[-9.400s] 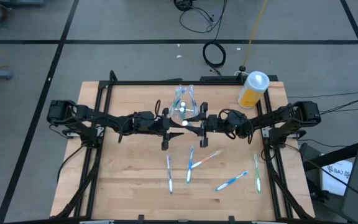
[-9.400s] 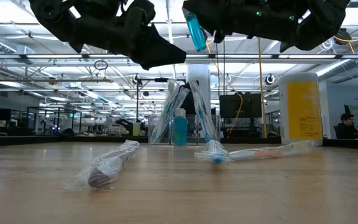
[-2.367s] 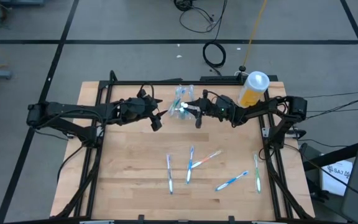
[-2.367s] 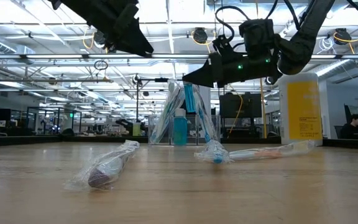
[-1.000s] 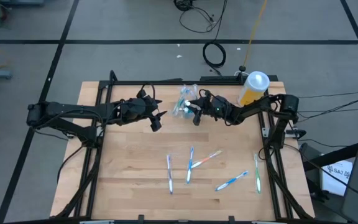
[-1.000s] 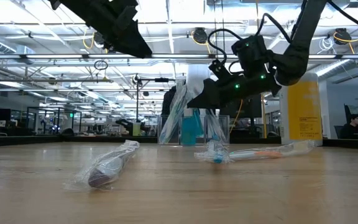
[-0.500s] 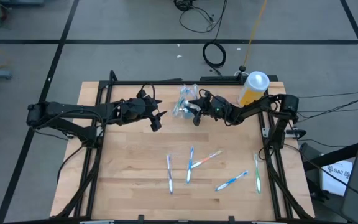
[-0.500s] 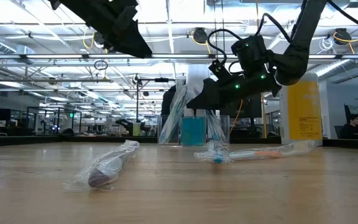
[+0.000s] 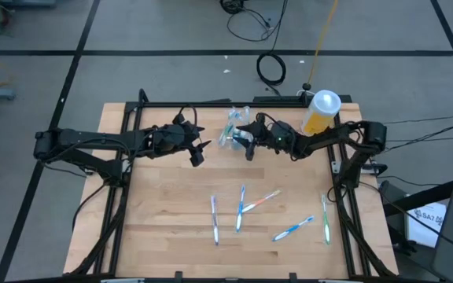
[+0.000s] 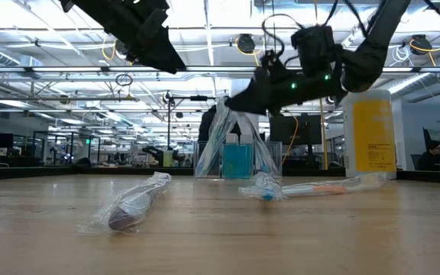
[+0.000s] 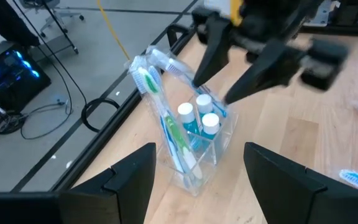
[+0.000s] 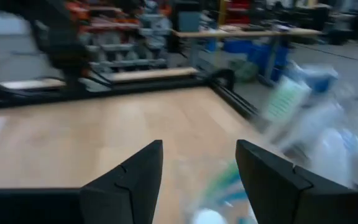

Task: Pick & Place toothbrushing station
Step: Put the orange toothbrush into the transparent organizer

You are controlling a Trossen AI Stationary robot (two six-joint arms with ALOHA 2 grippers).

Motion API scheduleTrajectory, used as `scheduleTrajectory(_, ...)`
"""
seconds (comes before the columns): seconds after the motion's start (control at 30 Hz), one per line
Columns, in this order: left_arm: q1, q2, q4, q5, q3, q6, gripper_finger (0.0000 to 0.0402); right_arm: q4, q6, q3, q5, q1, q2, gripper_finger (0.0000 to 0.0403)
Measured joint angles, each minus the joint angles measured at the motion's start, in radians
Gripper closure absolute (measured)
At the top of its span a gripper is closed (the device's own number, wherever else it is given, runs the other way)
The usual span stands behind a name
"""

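Right end effector open above cup | teal tubes upright inside

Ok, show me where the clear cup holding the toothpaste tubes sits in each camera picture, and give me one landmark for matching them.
High view: the clear cup stands near the table's far edge, just left of the right gripper.
Low view: centre background, under the right gripper, cup at.
Left wrist view: centre, cup at, white-capped tubes inside.
Right wrist view: blurred; a clear shape shows on the right, but I cannot tell whether it is the cup.
Shared landmark: the yellow bottle, right of the cup, also in the low view.
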Motion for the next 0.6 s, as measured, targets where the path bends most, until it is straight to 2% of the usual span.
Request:
scheduleTrajectory(0.17,0.0,0.0,-0.013,0.0,0.0,-0.005,0.0151,-0.058,0.023,0.0,-0.022,0.062,-0.11,0.0204)
scheduleTrajectory(0.27,0.0,0.0,-0.013,0.0,0.0,-0.005,0.0151,-0.161,-0.03,0.009,-0.013,0.126,-0.178,0.0204)
scheduleTrajectory(0.47,0.0,0.0,-0.008,-0.001,0.0,-0.006,0.0151,-0.414,-0.137,0.148,0.13,0.297,-0.221,0.0204)
scheduleTrajectory(0.6,0.0,0.0,-0.007,-0.001,0.0,0.0,0.0151,-0.562,-0.138,0.224,0.143,0.379,-0.219,0.0204)
